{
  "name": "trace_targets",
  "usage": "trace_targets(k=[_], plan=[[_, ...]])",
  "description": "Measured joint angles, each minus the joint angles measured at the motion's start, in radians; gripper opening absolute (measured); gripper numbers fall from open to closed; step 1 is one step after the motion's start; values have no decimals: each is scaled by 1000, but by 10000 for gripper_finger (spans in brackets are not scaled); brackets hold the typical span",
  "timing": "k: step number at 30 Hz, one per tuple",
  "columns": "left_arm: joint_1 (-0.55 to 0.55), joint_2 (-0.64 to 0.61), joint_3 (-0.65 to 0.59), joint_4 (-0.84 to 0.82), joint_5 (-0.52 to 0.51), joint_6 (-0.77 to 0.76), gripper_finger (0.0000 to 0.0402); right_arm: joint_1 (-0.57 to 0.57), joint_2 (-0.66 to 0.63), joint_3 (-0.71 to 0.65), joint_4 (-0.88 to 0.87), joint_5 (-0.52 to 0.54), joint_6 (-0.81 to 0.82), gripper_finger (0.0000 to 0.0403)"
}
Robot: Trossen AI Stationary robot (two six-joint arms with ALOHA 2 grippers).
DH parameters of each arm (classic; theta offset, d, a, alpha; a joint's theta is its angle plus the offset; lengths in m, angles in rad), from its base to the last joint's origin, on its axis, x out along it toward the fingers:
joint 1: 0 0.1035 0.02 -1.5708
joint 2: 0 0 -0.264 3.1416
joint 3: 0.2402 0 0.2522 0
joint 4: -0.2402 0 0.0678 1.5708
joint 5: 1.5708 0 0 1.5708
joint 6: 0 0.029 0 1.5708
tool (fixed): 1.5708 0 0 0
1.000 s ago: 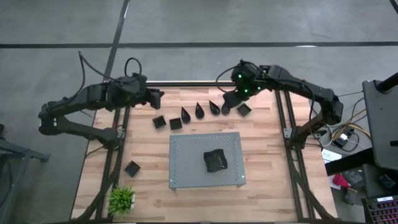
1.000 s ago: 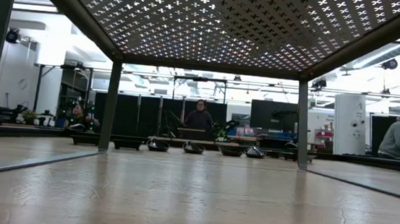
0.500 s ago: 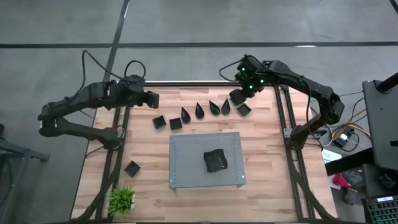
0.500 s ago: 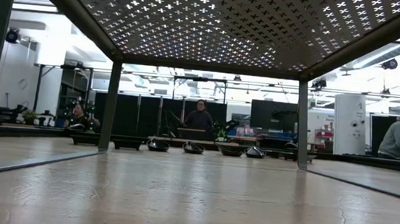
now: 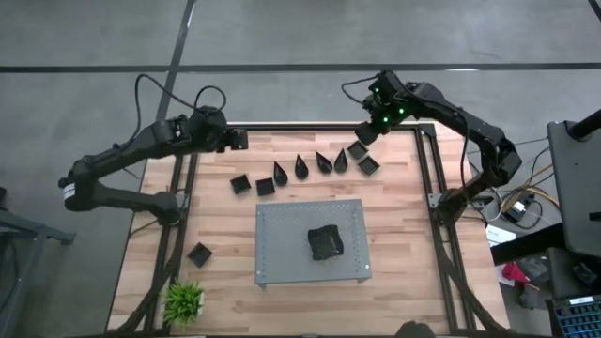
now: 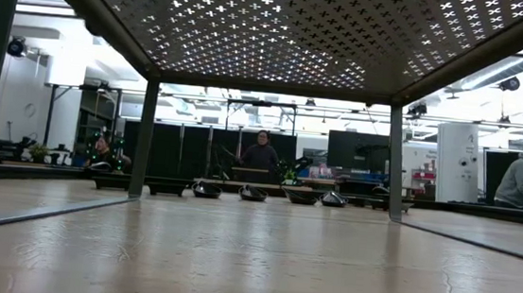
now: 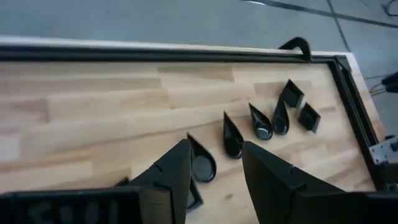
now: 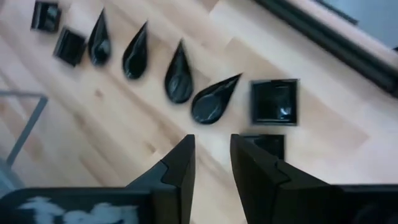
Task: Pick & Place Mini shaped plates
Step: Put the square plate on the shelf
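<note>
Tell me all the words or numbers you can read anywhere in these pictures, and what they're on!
None can be read.
Left gripper: pale marks on its dark body at the picture's lower edge, too blurred to read.
Right gripper: white marks on its body, also too blurred to read.
The mini shaped plates, the grey perforated board and the wooden table show no writing.

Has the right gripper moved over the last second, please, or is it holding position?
Yes. The right gripper has drawn back from the row of plates toward the table's far edge, empty.
</note>
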Motion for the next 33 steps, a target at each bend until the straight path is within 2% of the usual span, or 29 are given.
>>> trace_targets(k=[4,12,21,26,33], plan=[[68,26,-9,85,49,94,138,-50,0,-6,15,18,-6,97],[184,64,-9,109,95,211,138,-116,0,-13,16,28,-9,102],[196,73,-10,31,109,396,138,-123,0,-13,7,29,-9,91],[196,72,-46,-32,110,406,138,-123,0,-13,3,29,-1,91],[196,70,-152,-5,111,403,138,-123,0,-24,-29,27,2,91]])
